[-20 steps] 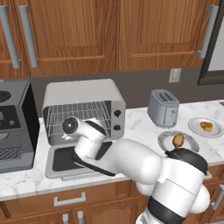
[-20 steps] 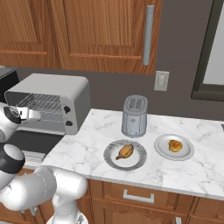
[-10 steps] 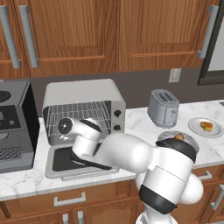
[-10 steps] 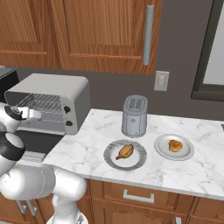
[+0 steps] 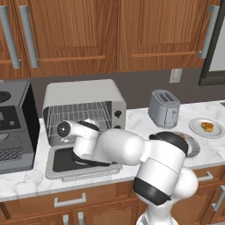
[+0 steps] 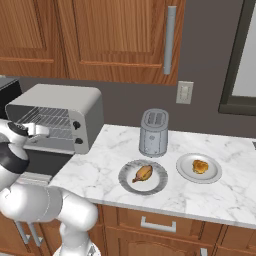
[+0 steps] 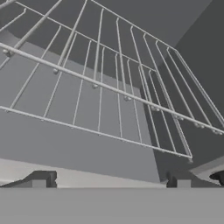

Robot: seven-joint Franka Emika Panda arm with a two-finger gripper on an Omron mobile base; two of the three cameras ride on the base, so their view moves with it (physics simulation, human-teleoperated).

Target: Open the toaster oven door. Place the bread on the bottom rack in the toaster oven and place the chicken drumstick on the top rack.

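Observation:
The toaster oven [image 5: 83, 94] [image 6: 60, 102] stands with its door [image 5: 83, 161] folded down flat on the counter. My gripper [image 6: 45, 131] [image 7: 111, 181] is at the oven's mouth, open, with nothing between its fingertips [image 7: 41, 179]. A silver wire rack [image 7: 109, 92] fills the space just ahead of it; I cannot tell which rack it is. The chicken drumstick [image 6: 143, 173] lies on a grey plate [image 6: 160, 181] to the right of the oven. On a white plate [image 6: 187, 172] [image 5: 195, 127] further right lies the bread [image 6: 200, 166] [image 5: 207, 127]. My arm hides most of the drumstick's plate in the left base view.
A small silver toaster [image 5: 163, 107] [image 6: 153, 132] stands between the oven and the plates. A dark coffee machine [image 5: 13, 127] sits close against the oven's left side. Wooden cabinets hang above the counter, and drawers run under its front edge.
My hand has slid left along the oven's mouth and the arm has risen higher over the open door. The door, bread and drumstick have not moved.

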